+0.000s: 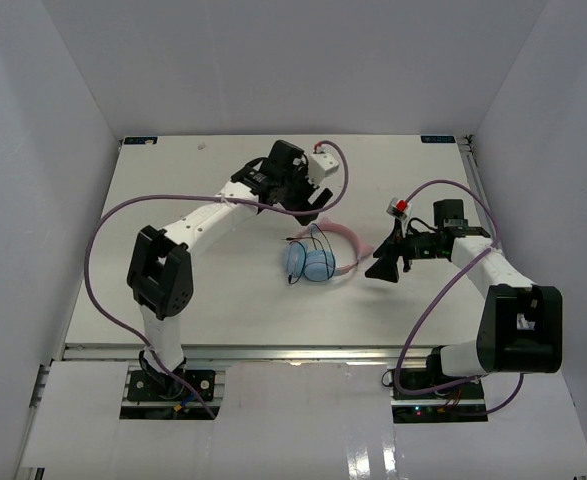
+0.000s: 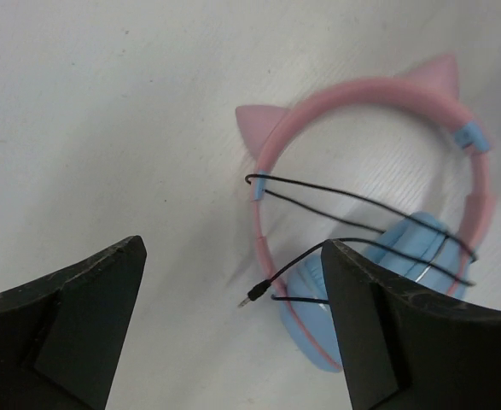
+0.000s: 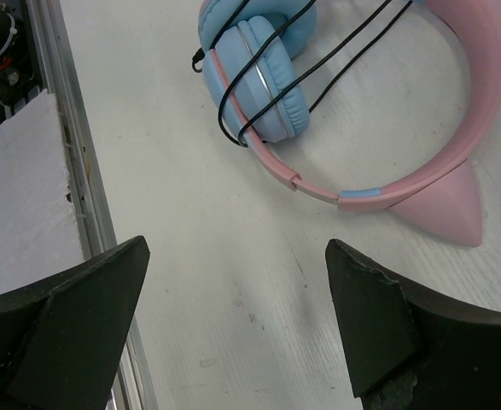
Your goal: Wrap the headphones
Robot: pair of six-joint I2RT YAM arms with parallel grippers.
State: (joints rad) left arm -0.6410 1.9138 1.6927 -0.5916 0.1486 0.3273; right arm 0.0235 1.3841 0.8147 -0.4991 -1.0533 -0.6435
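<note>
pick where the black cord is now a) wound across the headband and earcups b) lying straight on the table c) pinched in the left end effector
a: the black cord crosses the pink headband and loops over the blue earcups; the left end effector is open, holding nothing.

We are holding both arms stretched toward the middle, our left gripper (image 2: 233, 252) and right gripper (image 3: 237, 248) each angling downward with jaws spread wide, gripping nothing.
</note>
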